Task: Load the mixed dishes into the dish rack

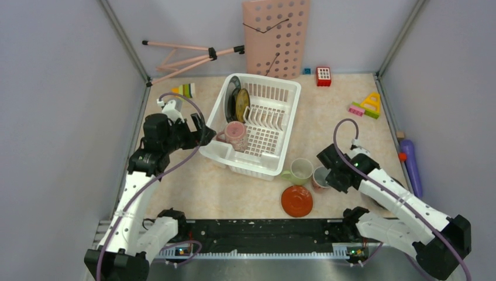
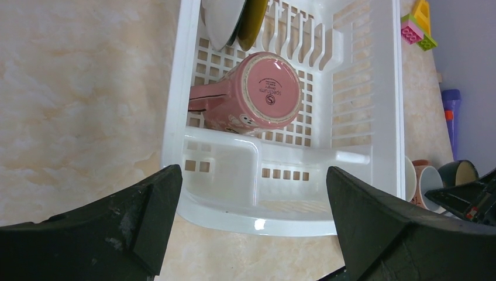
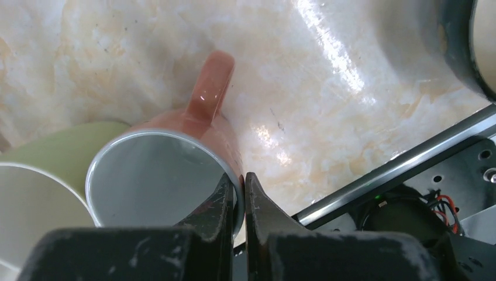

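Right end effector: my right end effector (image 3: 238, 179) is clenched on the rim of the glossy maroon mug (image 3: 164, 175), one finger inside the cup and one outside, roughly a quarter of the way round the rim from its handle.
Left end effector: my left end effector (image 2: 252, 172) is released, its fingers spread wide and holding nothing. It hangs at the left side wall of the rack, near the front corner.
Dish rack: the large white slotted plastic dish rack (image 1: 275, 149) sits skewed near the middle of the marbled beige bench (image 1: 193, 187).
Pink mug: a glossy pink mug (image 2: 263, 93) lies on its side inside the rack. Its base faces my left wrist camera and its handle points left in that view.
Plates: a dark plate with a pale face (image 1: 233, 96) and a yellow plate (image 1: 243, 105) stand on edge together at the rack's far corner.
Maroon mug's place: upright on the bench, outside the rack to its right, right beside a pale-green mug (image 1: 301, 171).
Saucer: a flat orange saucer (image 1: 296, 200) lies on the bench just in front of those two mugs, toward my bases.
Bowl: a dark bluish bowl (image 3: 465, 47) stands on the bench near my right arm, outside the rack.
Background: a pink perforated board (image 1: 278, 35) leans at the far wall behind the rack, and coloured toy blocks (image 1: 367, 105) lie at the bench's far right.
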You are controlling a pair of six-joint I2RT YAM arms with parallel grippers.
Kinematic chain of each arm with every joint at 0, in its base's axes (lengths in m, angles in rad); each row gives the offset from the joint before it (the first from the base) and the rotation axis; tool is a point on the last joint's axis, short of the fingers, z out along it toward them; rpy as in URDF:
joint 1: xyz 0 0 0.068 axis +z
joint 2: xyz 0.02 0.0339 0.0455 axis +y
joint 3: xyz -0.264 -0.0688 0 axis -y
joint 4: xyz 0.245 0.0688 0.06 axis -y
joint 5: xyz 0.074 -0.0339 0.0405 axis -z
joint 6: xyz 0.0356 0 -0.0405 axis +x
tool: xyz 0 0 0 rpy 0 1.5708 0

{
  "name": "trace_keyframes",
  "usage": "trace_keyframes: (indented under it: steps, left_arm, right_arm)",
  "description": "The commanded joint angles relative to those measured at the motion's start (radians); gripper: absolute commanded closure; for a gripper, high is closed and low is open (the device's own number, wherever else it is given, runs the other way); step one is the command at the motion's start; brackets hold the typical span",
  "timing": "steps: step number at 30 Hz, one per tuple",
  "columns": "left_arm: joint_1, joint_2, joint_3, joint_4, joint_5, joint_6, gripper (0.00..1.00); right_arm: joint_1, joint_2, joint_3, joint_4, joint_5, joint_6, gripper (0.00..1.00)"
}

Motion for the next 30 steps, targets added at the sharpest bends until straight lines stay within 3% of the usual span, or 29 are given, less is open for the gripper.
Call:
trace_keyframes:
  steps: [1, 9, 14, 20, 25, 30]
  left_arm:
    - [-0.002, 0.004, 0.045, 0.032, 0.023, 0.007, 0.02]
    - [-0.002, -0.003, 0.058, 0.027, 0.039, -0.001, 0.02]
    - [-0.002, 0.01, 0.058, 0.042, 0.095, -0.009, 0.02]
    - [-0.002, 0.036, 0.067, 0.096, 0.183, -0.064, 0.02]
    - [-0.001, 0.074, 0.117, 0.088, 0.229, -0.133, 0.02]
    - [0.001, 0.12, 0.138, 0.17, 0.364, -0.329, 0.02]
  right_arm:
    - [-0.033, -0.042, 0.021, -0.013, 0.063, 0.023, 1.0]
    - [-0.036, -0.047, 0.23, -0.149, 0.283, -0.015, 1.0]
    - [-0.039, -0.026, 0.422, -0.102, 0.372, -0.224, 1.0]
    - [-0.039, -0.13, 0.476, 0.351, 0.119, -0.645, 1.0]
    - [-0.039, -0.117, 0.467, 0.583, -0.129, -0.73, 1.0]
    - [-0.039, -0.061, 0.425, 0.786, -0.396, -0.76, 1.0]
